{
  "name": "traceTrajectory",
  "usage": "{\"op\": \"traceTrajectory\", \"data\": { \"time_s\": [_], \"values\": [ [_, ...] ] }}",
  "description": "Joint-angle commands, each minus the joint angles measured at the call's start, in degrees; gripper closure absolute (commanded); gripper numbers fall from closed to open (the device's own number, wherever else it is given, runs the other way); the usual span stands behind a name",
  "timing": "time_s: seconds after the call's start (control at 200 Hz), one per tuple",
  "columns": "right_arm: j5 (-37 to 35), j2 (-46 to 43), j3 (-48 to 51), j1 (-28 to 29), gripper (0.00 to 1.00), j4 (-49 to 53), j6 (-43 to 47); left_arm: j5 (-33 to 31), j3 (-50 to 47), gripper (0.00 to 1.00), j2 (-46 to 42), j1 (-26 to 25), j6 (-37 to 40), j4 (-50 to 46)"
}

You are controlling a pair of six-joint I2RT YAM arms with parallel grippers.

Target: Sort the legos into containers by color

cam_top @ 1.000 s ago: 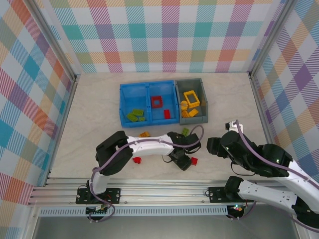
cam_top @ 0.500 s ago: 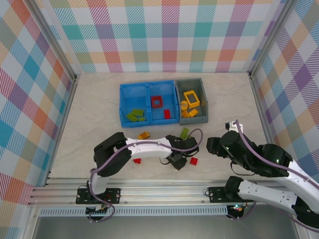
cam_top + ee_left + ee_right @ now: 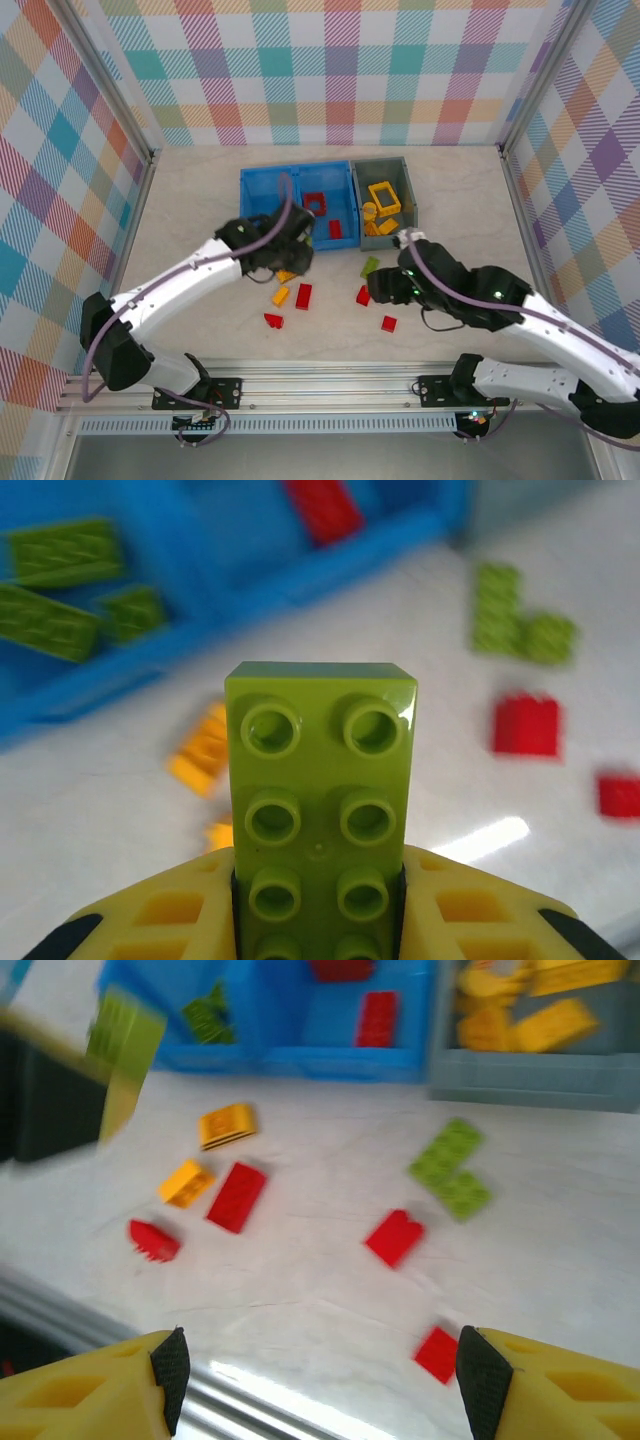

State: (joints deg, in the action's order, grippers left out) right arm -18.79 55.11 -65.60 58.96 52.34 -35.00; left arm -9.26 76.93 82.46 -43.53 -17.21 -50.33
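Left fingers [image 3: 150,915] pinch a green brick [image 3: 320,800] by the blue bin [image 3: 296,169]; right fingers [image 3: 90,1390] stand spread. That bin holds green bricks [image 3: 50,620] in its left compartment and red bricks [image 3: 335,229] in its right. The grey bin [image 3: 383,161] holds yellow pieces [image 3: 384,197]. Loose bricks [image 3: 303,296] dot the tabletop [image 3: 200,210].
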Motion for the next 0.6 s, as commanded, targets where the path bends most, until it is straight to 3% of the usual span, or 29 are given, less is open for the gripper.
{"op": "traceTrajectory", "data": {
  "time_s": [0.0,0.09,0.26,0.345,0.595],
  "values": [
    [11.3,4.5,-1.3,0.3,0.27,-12.3,7.4,-1.9,5.6,0.76,5.3,7.2,-0.8,-4.3],
    [12.8,8.2,-1.7,0.3,0.28,-18.2,8.6,-2.6,10.4,0.76,11.9,12.5,-0.9,-3.7],
    [13.1,14.9,-5.2,0.2,0.28,-23.1,9.7,-8.8,22.3,0.76,26.2,17.2,-0.7,-4.7],
    [13.1,16.7,-6.2,0.2,0.28,-23.9,9.6,-8.2,27.9,0.77,32.5,19.9,-1.2,-5.5],
    [12.0,16.6,-4.7,0.2,0.28,-24.1,8.7,-8.1,42.6,0.75,46.6,21.7,-0.4,-7.9]
  ]
}}
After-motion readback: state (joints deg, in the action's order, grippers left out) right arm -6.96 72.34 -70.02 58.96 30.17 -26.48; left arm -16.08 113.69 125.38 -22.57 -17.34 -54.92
